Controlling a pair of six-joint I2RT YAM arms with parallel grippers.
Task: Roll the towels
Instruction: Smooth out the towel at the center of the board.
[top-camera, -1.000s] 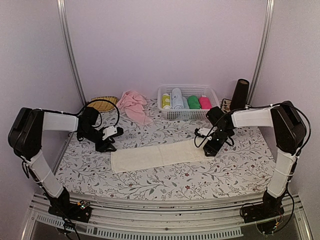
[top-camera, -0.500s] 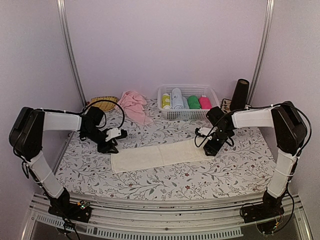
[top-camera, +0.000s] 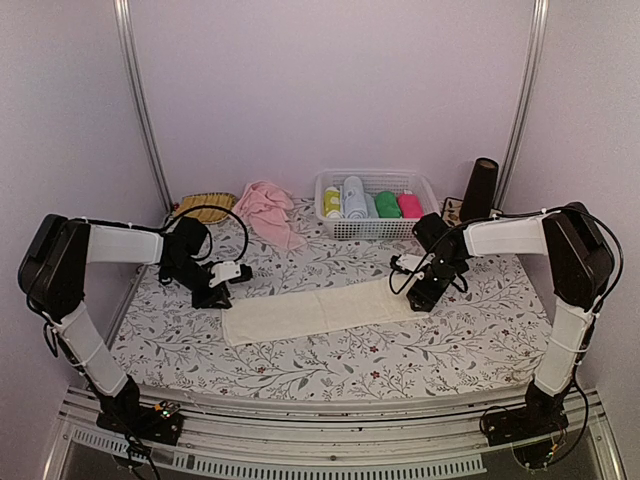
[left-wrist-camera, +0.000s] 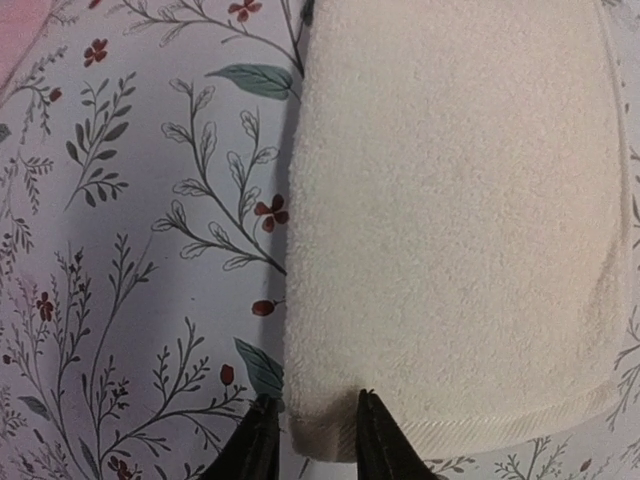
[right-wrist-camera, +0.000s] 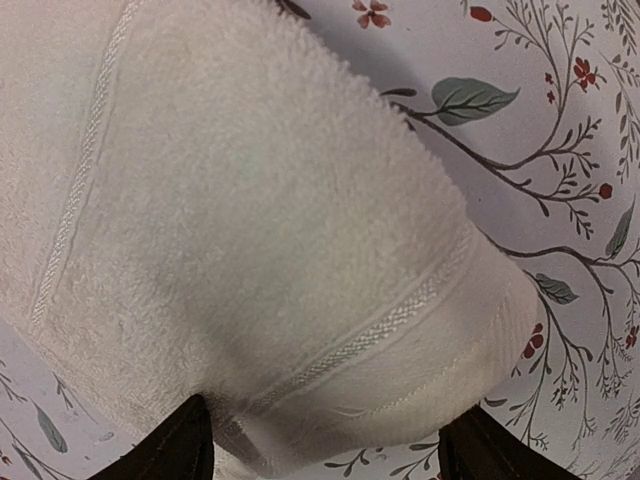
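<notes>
The bench (top-camera: 330, 360) is covered with a pale cloth printed with leafy sprigs.

The cream towel (top-camera: 310, 312) lies flat and unrolled across the middle of the bench as a long strip. It runs from about 9 o'clock to 3 o'clock, and its right end sits a little farther back than its left.

A white slatted basket (top-camera: 372, 228) stands against the back wall at about 1 o'clock. It holds five rolled cloths side by side: yellow-green (top-camera: 332, 202), two light blue (top-camera: 354, 197), green (top-camera: 387, 204) and magenta (top-camera: 409, 206).

The pink towel (top-camera: 265, 210) lies crumpled in a loose heap at 11 o'clock, just left of the basket and well apart from the cream towel.

A black cylinder (top-camera: 480, 188) stands upright at 2 o'clock. A shallow wicker dish (top-camera: 205, 205) sits at 10 o'clock beside the pink towel.

The left hand (left-wrist-camera: 318, 445) is low at the 9 o'clock end of the cream towel. Its fingers (left-wrist-camera: 262, 445) stand only narrowly apart, and the towel's hemmed corner lies in the gap. I cannot tell whether they pinch the cloth.

The right hand (right-wrist-camera: 325, 455) is low at the 3 o'clock end. Its fingers (right-wrist-camera: 175, 450) are spread wide and straddle the hemmed end of the towel, which bulges slightly between them.
</notes>
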